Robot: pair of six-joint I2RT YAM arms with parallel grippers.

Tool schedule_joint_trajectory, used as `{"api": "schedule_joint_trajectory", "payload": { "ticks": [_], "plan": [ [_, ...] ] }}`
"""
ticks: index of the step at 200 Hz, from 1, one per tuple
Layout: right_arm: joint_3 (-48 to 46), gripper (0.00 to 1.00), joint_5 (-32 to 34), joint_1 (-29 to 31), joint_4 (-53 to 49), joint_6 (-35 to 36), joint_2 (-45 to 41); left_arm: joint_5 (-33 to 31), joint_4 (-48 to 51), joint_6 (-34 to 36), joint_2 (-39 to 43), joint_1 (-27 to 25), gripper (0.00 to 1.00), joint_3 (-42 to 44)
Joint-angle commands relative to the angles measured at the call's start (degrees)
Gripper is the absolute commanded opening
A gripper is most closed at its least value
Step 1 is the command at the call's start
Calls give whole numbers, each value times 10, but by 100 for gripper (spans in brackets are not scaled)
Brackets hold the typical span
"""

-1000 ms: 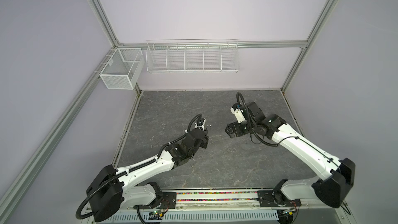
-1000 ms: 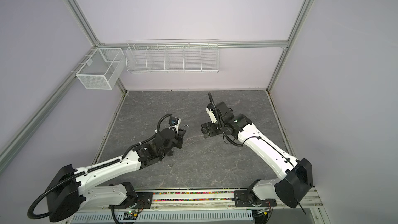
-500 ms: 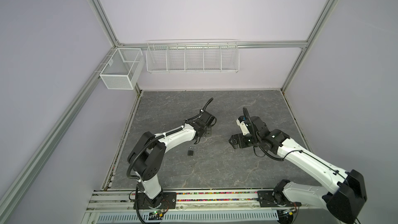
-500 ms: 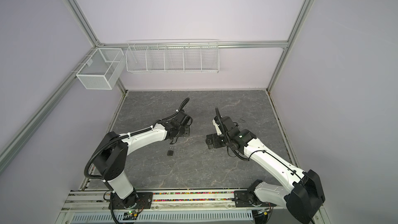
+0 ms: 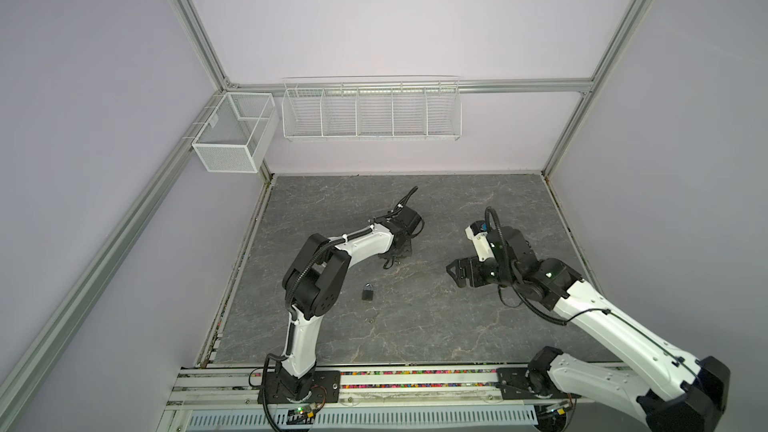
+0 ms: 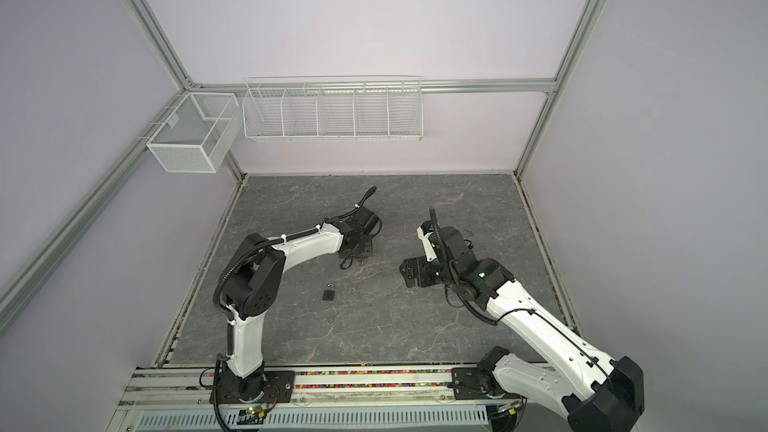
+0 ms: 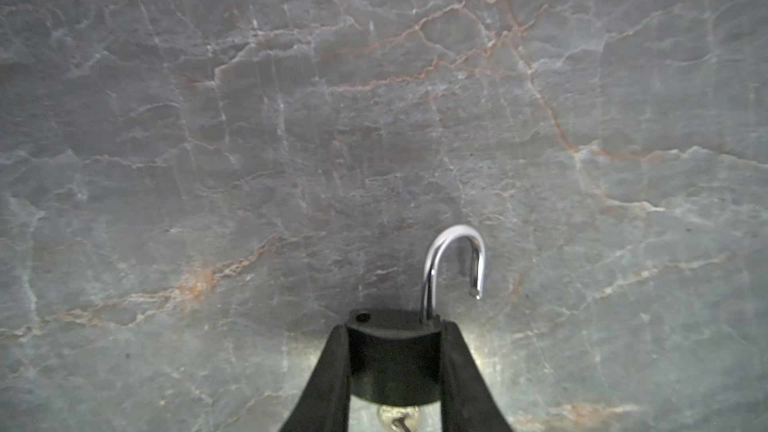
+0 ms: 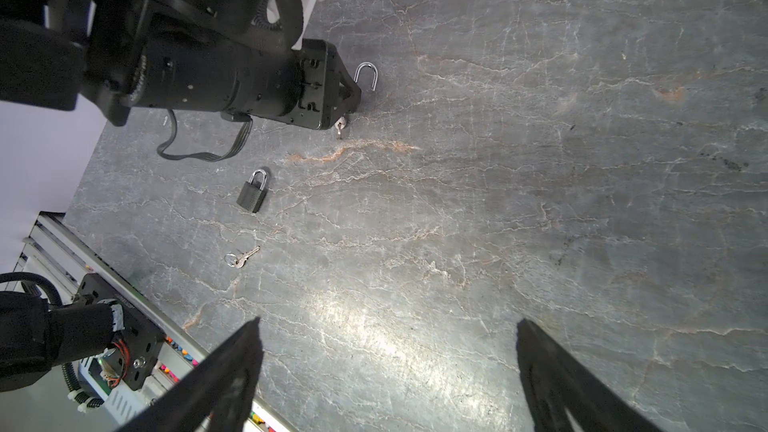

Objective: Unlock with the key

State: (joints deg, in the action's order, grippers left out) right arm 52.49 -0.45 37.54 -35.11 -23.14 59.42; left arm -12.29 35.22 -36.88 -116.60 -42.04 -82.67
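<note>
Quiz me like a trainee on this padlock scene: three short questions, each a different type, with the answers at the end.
1. Fill in: the right gripper holds nothing; its jaws stand ___.
2. True or false: the silver shackle of the black padlock clamped in the left gripper is open.
3. The second black padlock, its shackle closed, is:
A. in the right gripper
B. lying on the grey marbled table
C. hooked onto the first padlock

Key: 1 open; 2 true; 3 B.
</note>
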Motion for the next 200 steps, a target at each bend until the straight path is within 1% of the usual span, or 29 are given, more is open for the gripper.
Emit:
{"api": "schedule_joint_trajectory", "payload": {
  "ticks": [1, 23, 42, 54, 65, 87, 98, 107, 112, 123, 143, 149, 157, 170, 185, 200],
  "plan": [
    [10, 96, 1, 0, -13, 13, -13, 1, 29, -14, -18, -1, 0, -28],
    [-2, 96, 3, 0, -8, 8, -22, 3, 51, -15, -35, -1, 0, -41],
    [-13, 96, -7, 0, 11, 5, -21, 3, 61, -15, -42, 1, 8, -38],
    [-12, 96, -16, 1, 15, 6, -12, 11, 60, -16, -40, 4, 18, -32],
    [-13, 96, -17, 1, 22, 8, -4, 20, 53, -17, -37, 4, 23, -28],
    [-7, 96, -10, 0, 26, 14, 11, 25, 58, -18, -37, 4, 42, -33],
    [2, 96, -12, 1, 21, 17, 19, 23, 62, -17, -31, 4, 46, -36],
    [9, 96, -14, 1, 20, 18, 25, 19, 63, -17, -22, 5, 51, -36],
    [11, 96, -14, 2, 21, 17, 28, 19, 65, -15, -16, 6, 55, -36],
    [14, 96, -15, 4, 24, 15, 36, 16, 70, -13, -3, 11, 60, -35],
    [20, 96, -10, 13, 29, 6, 59, 19, 61, -13, 44, 22, 62, -12],
    [25, 96, -8, 17, 26, 3, 70, 20, 55, -12, 64, 26, 66, 0],
    [36, 97, -2, 28, 20, -2, 84, 11, 46, -10, 92, 31, 67, 17],
    [49, 97, 19, 48, 15, -16, 107, 10, 21, -11, 149, 43, 67, 59],
    [67, 97, 32, 76, 11, -32, 141, 25, -15, -18, 216, 61, 67, 116],
    [90, 97, 57, 116, 5, -52, 178, 35, -37, -21, 285, 77, 67, 166]
  ]
}}
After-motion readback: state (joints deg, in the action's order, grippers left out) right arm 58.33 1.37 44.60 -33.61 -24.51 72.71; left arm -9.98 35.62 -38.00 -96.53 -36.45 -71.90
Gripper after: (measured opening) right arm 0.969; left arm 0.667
